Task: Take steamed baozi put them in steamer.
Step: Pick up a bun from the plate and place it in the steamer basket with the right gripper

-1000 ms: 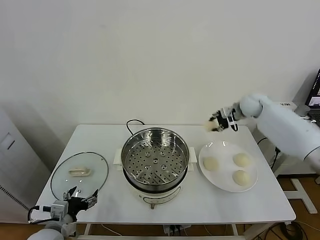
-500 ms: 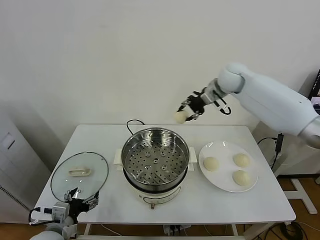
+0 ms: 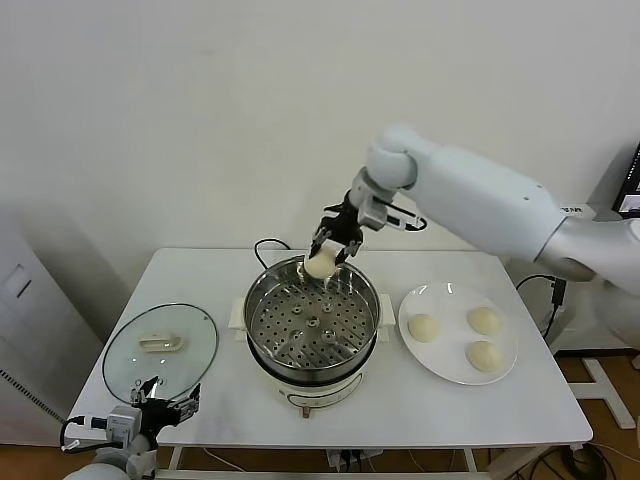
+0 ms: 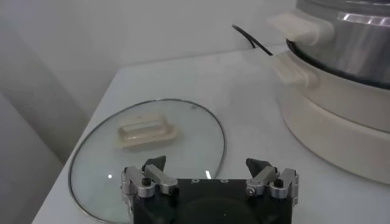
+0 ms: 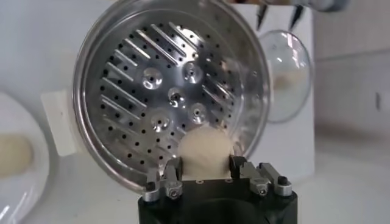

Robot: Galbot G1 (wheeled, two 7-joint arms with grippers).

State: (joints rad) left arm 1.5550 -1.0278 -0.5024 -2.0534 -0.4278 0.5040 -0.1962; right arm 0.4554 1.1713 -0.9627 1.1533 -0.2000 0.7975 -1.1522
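**Baozi held over the steamer's far rim**

The right gripper (image 3: 327, 252) is clamped on one steamed baozi (image 3: 319, 264), hanging above the far edge of the steamer (image 3: 311, 318). In the right wrist view the bun (image 5: 205, 153) sits between the fingers with the perforated tray (image 5: 164, 97) below, so it looks lined up for lowering into the pot. Three more baozi (image 3: 422, 327) wait on the white plate (image 3: 445, 370) to the right. The glass lid (image 3: 160, 345) lies at the left, leaving the pot uncovered. The left gripper (image 4: 210, 176) is parked with jaws spread at the near left, by the lid.
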